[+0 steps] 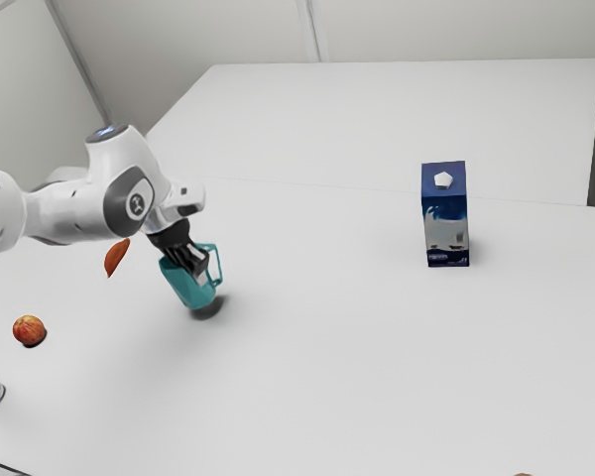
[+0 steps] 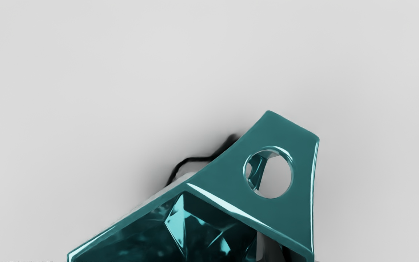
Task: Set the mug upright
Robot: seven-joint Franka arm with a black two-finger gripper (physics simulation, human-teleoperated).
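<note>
One mug (image 1: 185,286), tilted, exterior view's left; end effector (image 1: 195,266) looks clamped on its wall. Righting step likely in hand; next: rotate base level, seat on worktop (image 1: 337,377), release.

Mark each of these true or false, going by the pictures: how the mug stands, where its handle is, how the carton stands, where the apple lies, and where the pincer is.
1. The teal mug stands straight up. False: it is tilted.
2. The mug's handle is on the side toward the carton. True.
3. The carton stands upright, its white cap on top. True.
4. The apple lies beyond the carton, toward the exterior view's right. False: it lies toward that view's left.
5. The pincer is at the carton. False: it is at the mug.
</note>
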